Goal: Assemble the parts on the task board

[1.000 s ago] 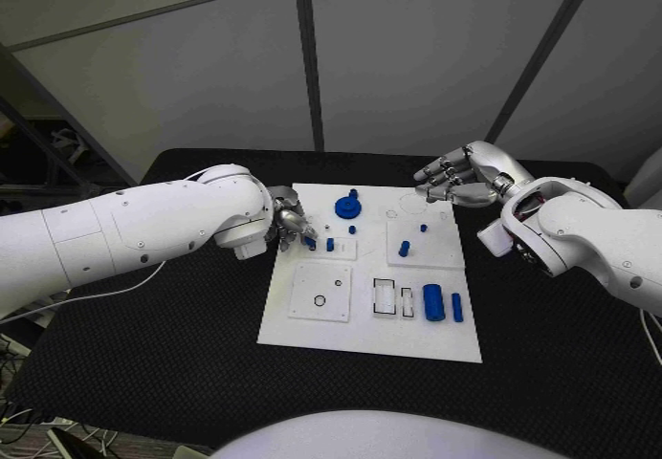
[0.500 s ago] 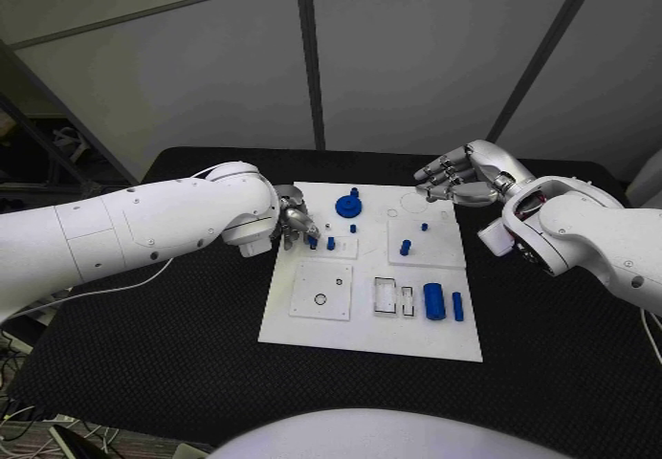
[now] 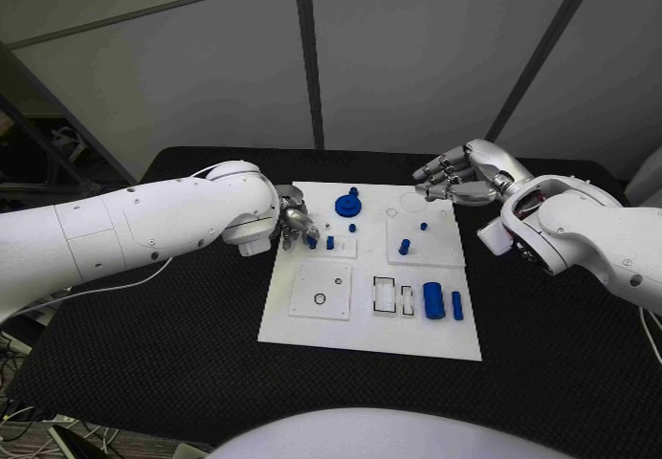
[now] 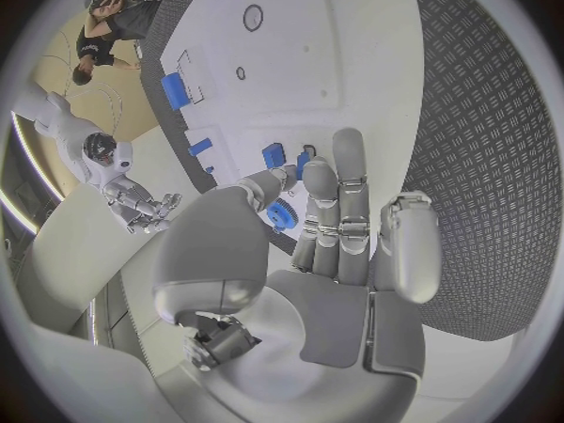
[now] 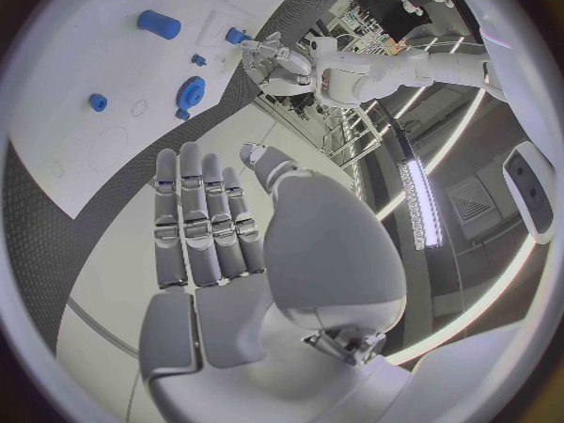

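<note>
Nothing much has shifted since half a second ago: my left hand point(image 3: 293, 226) sits at the same spot by the task board's point(image 3: 370, 339) left edge, and a second back it was only a touch lower and further left, so I read it as settling rather than travelling. Its fingers are closed around the small blue peg point(image 3: 312, 242) at the near-left block; from the wrist camera they have hold of that peg, as far as I can tell. My right hand point(image 3: 462, 178) hangs past the board's far-right corner, well apart from every part, fingers extended side by side and empty. On the board I see the blue gear point(image 3: 346, 205) at the far middle, a short peg point(image 3: 405, 248) on the right block, and the larger blue cylinder point(image 3: 433, 301) lying beside a thin blue bar point(image 3: 456, 306) near the front. I judge these to be light, rigid plastic pieces, smooth enough to slip or tip if nudged sideways. For the small peg the way is to pinch its sides near the top between thumb and one finger, lifting straight up; the cylinder wants a grip across its middle.
</note>
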